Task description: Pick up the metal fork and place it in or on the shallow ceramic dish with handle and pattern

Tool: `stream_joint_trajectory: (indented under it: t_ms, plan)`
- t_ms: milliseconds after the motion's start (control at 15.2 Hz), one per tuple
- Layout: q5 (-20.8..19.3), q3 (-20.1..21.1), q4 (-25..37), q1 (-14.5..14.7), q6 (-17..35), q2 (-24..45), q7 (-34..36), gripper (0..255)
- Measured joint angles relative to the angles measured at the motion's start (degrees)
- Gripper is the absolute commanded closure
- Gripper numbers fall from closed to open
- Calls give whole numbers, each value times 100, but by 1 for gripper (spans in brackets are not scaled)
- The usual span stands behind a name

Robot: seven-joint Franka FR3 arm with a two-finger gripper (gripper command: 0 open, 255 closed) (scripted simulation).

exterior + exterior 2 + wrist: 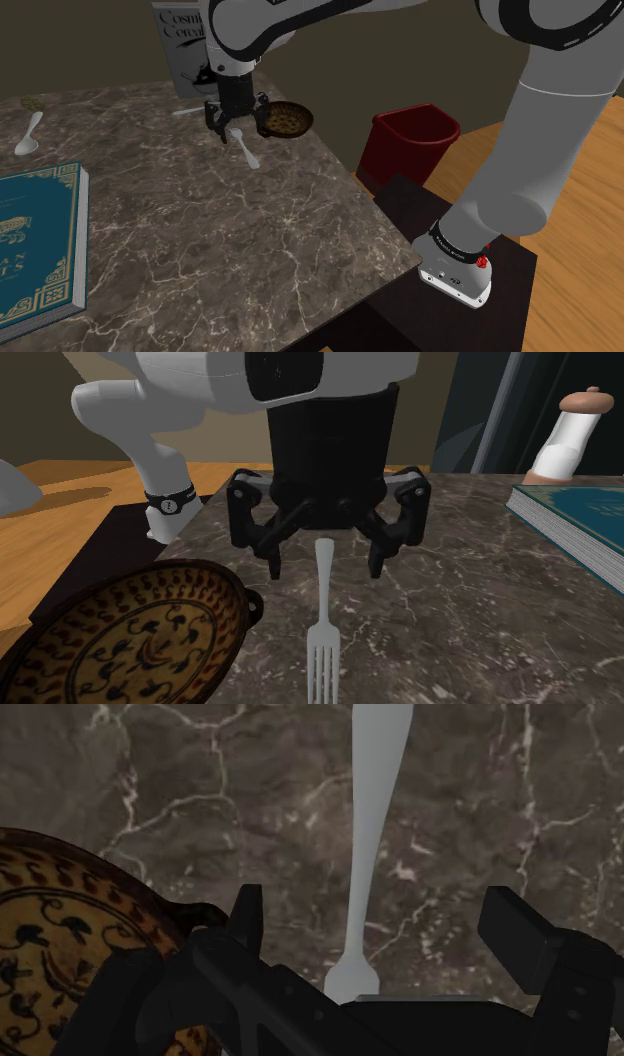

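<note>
Fork [322, 637]: flat on worktop [480, 617], ungrasped; fingers [379, 555] apart astride it. Patterned dish [236, 614] beside, empty. Pickup, placement outstanding.

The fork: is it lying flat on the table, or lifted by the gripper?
Lying flat. The fork rests on the marble tabletop between the open fingers of the gripper, which stand apart from it.

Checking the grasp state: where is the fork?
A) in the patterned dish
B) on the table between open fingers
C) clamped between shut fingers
B: the fork lies on the marble table, untouched between the spread fingers of the gripper, beside the dish.
</note>
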Motion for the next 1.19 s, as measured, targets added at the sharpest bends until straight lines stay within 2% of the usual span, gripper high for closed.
stream_joint_trajectory:
  t_ms: [264, 660, 726, 1188]
  plan:
    - [-19, 0, -226, 20, 293, 69, 24, 0]
    - [-24, 0, -258, 24, 343, 85, 29, 0]
    - [-24, 0, -258, 24, 343, 85, 29, 255]
    - [-24, 0, -259, 24, 343, 85, 29, 255]
